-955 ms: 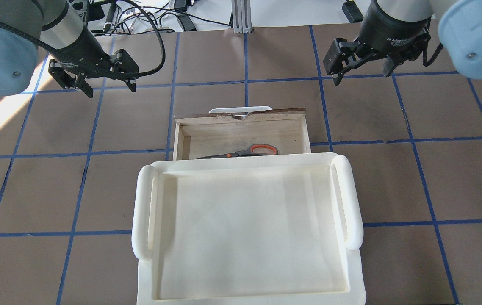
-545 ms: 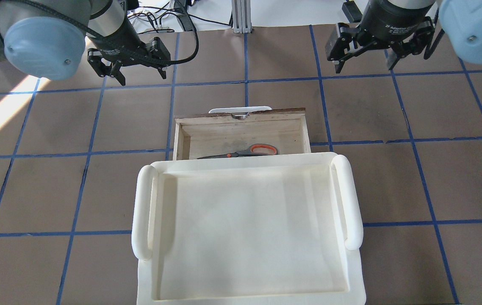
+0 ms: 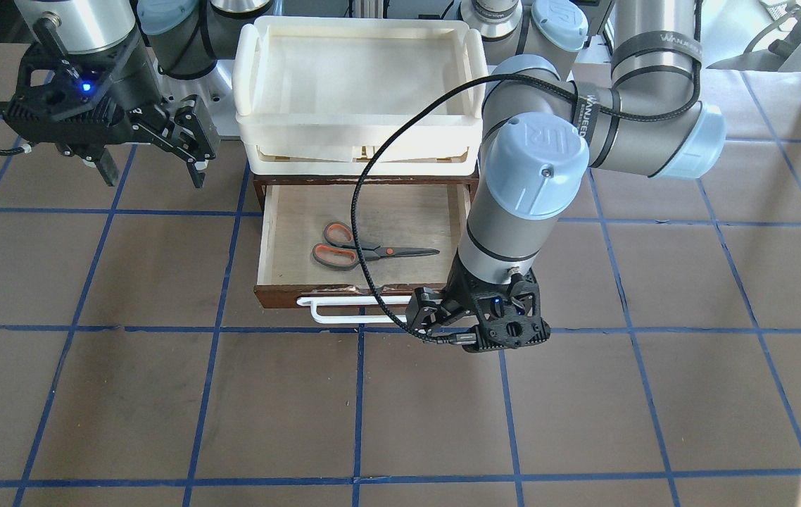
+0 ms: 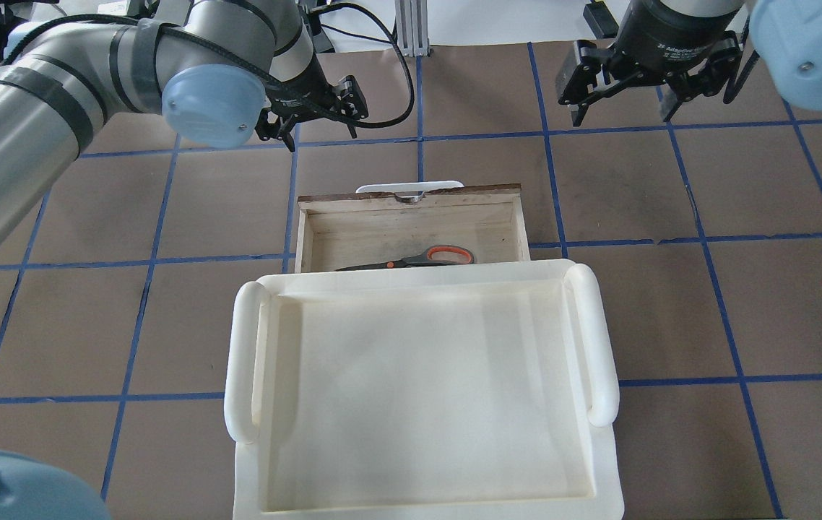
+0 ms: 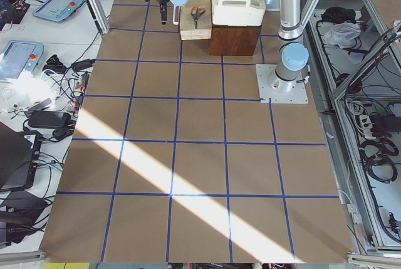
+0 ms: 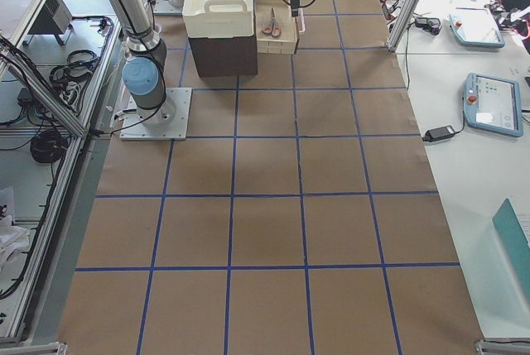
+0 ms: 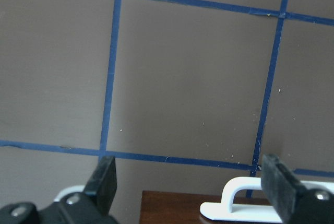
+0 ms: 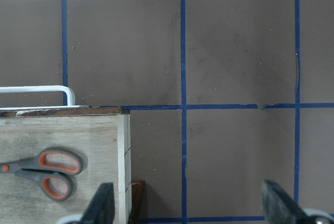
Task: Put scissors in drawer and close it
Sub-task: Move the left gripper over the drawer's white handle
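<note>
We can read only a few marks. On the left arm (image 3: 506,232), the black straps that bind the cable carry white letters that look like "WANJEED": one strap (image 3: 659,44) wraps the upright tube, and another (image 3: 587,105) wraps the link beside the blue joint cap (image 3: 543,138). That cap bears a raised "UR" mark. In the overhead view, the black collar (image 4: 675,45) just above the right claw (image 4: 622,108) shows small white print beginning "2F Adaptive", and we cannot make out the rest. The teach pendant (image 6: 490,103) on the side desk (image 6: 447,57) shows a screen and buttons, too small for us to read.
</note>
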{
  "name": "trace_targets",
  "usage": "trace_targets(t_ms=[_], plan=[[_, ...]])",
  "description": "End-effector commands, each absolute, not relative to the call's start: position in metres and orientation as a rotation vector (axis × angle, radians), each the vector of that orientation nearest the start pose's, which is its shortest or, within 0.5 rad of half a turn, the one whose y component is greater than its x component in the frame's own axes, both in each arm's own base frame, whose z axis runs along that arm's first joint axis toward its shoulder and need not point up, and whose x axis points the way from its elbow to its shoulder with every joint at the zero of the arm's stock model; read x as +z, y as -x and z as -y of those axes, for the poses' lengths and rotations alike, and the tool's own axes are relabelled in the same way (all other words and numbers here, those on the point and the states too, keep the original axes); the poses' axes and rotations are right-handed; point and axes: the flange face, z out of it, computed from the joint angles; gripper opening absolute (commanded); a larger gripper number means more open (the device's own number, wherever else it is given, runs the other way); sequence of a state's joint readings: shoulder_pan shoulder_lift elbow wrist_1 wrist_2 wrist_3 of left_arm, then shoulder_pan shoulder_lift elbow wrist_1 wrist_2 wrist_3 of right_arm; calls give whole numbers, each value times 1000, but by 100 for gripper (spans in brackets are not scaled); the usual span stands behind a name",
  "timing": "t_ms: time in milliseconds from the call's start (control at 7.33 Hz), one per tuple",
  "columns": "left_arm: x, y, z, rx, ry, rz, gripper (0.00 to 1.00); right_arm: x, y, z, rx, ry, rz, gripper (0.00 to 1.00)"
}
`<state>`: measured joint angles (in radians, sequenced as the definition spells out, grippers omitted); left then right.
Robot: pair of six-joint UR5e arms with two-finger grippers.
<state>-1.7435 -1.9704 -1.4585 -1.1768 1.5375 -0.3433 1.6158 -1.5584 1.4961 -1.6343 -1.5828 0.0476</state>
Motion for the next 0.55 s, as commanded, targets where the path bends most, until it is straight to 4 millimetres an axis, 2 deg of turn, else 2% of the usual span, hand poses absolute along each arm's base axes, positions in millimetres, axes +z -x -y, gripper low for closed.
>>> trace_targets(t_ms=[0, 273, 409], plan=[[313, 273, 623, -93, 325, -3178, 100, 524, -154, 501, -192, -13, -3144, 100], [283, 289, 623, -24, 304, -3168, 100, 523, -154, 501, -185, -16, -3146, 100], [278, 292, 622, -13, 299, -3166, 100, 522, -154, 500, -175, -16, -3147, 100]])
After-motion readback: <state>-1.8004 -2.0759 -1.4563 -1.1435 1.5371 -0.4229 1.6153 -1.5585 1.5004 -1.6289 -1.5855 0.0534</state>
